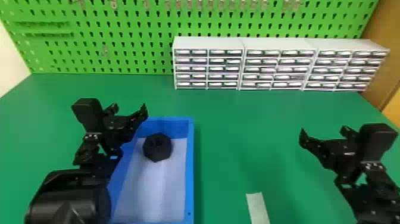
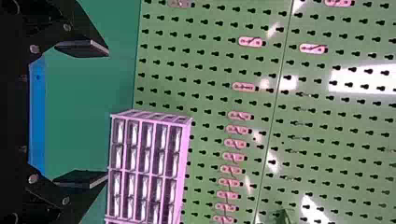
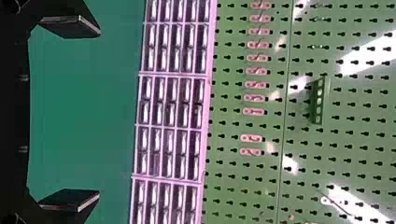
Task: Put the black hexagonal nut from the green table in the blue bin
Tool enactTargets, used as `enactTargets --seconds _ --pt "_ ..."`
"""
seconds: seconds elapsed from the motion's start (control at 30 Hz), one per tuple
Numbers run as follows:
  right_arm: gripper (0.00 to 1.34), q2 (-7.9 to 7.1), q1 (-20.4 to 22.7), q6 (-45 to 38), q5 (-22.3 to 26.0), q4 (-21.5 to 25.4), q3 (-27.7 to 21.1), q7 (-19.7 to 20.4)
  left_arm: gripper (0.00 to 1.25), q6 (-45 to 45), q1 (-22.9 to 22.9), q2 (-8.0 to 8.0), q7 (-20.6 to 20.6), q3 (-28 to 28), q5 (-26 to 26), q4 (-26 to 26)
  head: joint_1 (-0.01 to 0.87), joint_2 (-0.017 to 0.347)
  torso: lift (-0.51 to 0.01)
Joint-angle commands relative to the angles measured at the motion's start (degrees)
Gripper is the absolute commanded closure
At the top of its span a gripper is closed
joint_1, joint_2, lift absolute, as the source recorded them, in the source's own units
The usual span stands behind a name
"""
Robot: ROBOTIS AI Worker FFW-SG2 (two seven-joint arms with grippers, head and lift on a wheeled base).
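Note:
In the head view the black hexagonal nut [image 1: 157, 147] lies inside the blue bin [image 1: 190, 166], on its pale floor toward the far end. My left gripper [image 1: 129, 109] is over the bin's left far corner, up and to the left of the nut. Its fingers stand wide apart in the left wrist view, where the gripper [image 2: 108, 114] is open with nothing held. Off to the right, my right gripper [image 1: 323, 133] is above the green table, well away from the bin. The right wrist view shows this gripper [image 3: 99, 114] open and holding nothing.
The green table [image 1: 244, 125] extends around the bin. A pale strip [image 1: 257, 208] lies at the near middle. White drawer cabinets [image 1: 279, 64] stand along the back right, before a green pegboard [image 1: 119, 38] with hooks.

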State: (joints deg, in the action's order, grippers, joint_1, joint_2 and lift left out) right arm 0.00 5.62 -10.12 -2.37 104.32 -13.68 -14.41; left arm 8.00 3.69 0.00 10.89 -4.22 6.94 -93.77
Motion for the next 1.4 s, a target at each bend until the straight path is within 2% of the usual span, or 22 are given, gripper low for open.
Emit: enactTargets --seconds 0.0,1.37 --pt "0.09 0.05 -0.43 -0.26 0.0 0.0 0.67 -0.01 0.33 0.0 0.09 -0.15 0.0 0.0 0.0 -0.01 0.686 0.051 -0.097" --pt "0.09 -0.7 -1.05 -0.78 0.53 0.0 2.17 -0.01 0.33 0.0 0.18 -0.15 0.0 -0.09 0.0 -0.01 0.686 0.051 -0.097"
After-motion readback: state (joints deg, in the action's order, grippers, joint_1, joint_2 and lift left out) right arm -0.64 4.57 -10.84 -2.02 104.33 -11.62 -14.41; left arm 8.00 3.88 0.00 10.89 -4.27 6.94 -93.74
